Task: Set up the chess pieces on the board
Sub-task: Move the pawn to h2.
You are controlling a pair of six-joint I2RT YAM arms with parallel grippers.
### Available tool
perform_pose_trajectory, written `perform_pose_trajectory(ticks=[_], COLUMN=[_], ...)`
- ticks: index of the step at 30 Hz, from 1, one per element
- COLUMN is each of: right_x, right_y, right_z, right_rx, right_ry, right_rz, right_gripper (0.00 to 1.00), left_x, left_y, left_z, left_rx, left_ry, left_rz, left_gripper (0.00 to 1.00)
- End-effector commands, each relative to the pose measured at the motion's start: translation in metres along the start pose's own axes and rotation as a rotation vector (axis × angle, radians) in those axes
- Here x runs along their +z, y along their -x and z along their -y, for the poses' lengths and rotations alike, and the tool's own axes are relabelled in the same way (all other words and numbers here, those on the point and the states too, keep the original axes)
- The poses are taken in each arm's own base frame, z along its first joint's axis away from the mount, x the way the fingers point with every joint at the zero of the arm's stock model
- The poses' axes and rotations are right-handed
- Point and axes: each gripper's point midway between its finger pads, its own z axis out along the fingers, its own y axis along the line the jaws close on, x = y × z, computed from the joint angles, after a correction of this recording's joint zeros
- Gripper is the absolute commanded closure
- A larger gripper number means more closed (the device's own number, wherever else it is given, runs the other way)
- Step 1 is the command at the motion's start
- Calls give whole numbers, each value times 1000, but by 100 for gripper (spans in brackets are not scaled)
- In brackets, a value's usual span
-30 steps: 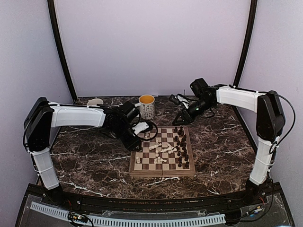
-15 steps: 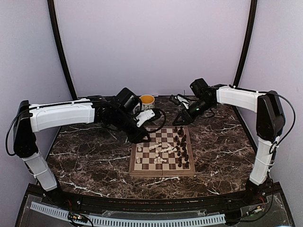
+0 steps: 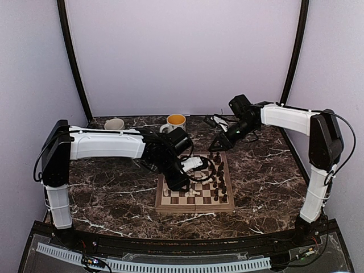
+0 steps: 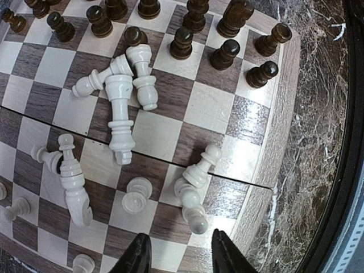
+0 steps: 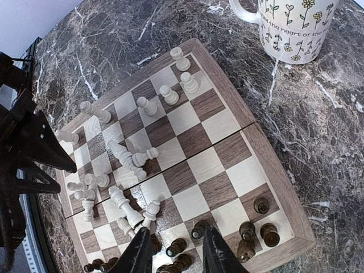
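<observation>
The wooden chessboard (image 3: pixel 193 208) lies mid-table. Cream-white pieces lie toppled in a heap on its middle squares (image 4: pixel 122 114), and a few stand along its left edge (image 5: pixel 170 94). Dark pieces (image 3: pixel 219 183) stand crowded along the right edge (image 4: pixel 182 42). My left gripper (image 3: pixel 182 183) is open and empty, low over the board, its fingertips (image 4: pixel 139 253) just short of one standing and one fallen white pawn (image 4: pixel 193 202) near the board's border (image 4: pixel 273 153). My right gripper (image 3: pixel 216 145) is open and empty, hovering above the board's far right corner over dark pieces (image 5: pixel 250 230).
A white flower-print mug (image 3: pixel 175 121) with a yellow inside stands behind the board; it also shows in the right wrist view (image 5: pixel 296 28). A small white cup (image 3: pixel 114 124) sits at the back left. The left arm's dark gripper body (image 5: pixel 25 142) reaches over the board's left side.
My left arm has swung from beside the mug to the right and down, over the white pieces on the board. The right arm has not moved.
</observation>
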Motion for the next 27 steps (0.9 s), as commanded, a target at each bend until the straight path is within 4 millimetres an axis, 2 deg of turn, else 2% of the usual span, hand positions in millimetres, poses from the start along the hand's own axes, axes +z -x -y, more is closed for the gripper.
perform_pose_trajectory(ticks=[1,15,21,27], right_x=[-12,-12,-11,-11], right_y=[9,7,7,7], right_z=[-7,-7,-7,-8], right_rx=[-47,-52,-48,-49], right_ry=[-17,-20,-17,-16], right_rz=[32,28,28,29], right_gripper=[69,69,69,69], left_x=[-5,17,21,8], left_y=[5,6,-3,-15], left_z=[4,16,11,10], left_rx=[22,21,19,9], left_ry=[-7,-94,-64,-38], left_rz=[-1,-11,-43,-92], left_gripper=[62,64,76,89])
